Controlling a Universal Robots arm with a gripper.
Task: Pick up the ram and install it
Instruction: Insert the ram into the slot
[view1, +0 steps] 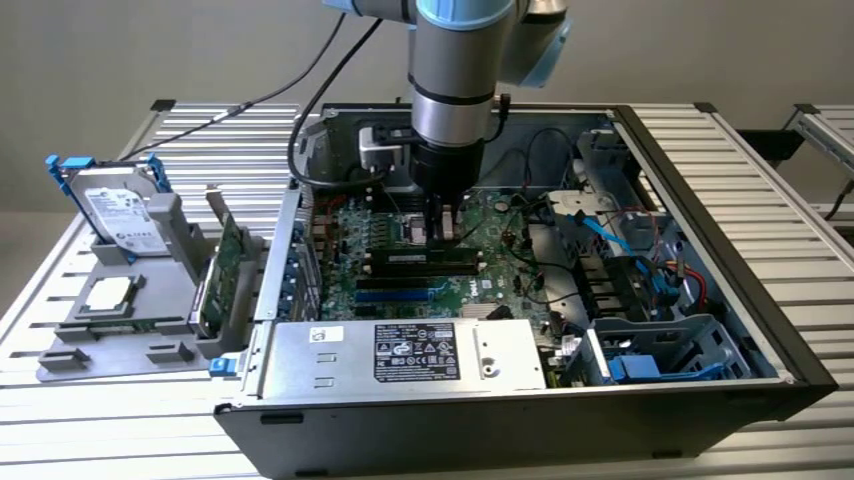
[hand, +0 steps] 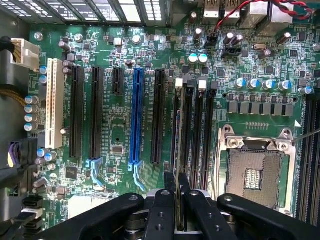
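In the wrist view my gripper (hand: 177, 184) is shut on the ram (hand: 178, 212), which shows edge-on as a thin strip between the black fingers (hand: 161, 210). It hangs directly over the row of black memory slots (hand: 192, 130) on the green motherboard (hand: 120, 60), lined up with the slot nearest the expansion slots. In the exterior view the gripper (view1: 445, 228) reaches straight down into the open computer case (view1: 747, 300), just above the motherboard. Whether the ram touches the slot I cannot tell.
The empty CPU socket (hand: 255, 170) lies beside the memory slots, with a blue expansion slot (hand: 136, 115) on their other side. At the exterior view's left, a grey holder (view1: 120, 340) carries a hard drive (view1: 118, 215) and a green expansion card (view1: 230, 260). The power supply (view1: 400, 350) fills the case's front left.
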